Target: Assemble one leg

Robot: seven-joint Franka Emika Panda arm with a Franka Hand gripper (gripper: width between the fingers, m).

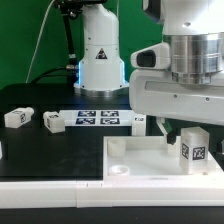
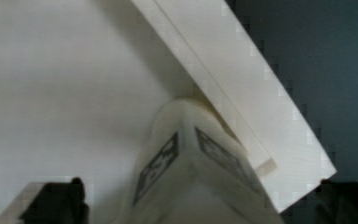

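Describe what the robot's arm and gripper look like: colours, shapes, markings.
In the exterior view, the arm near the camera is a white casing over a ribbed silver-grey cylinder. Its base behind is white with a triangular warning sticker and blue glow. In the wrist view, the fingers are black and blocky.

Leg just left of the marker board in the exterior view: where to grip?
Probably from above, pads across the two flat sides of the leg at mid-length: it is blocky, lies low on the table, and nothing touches its sides.
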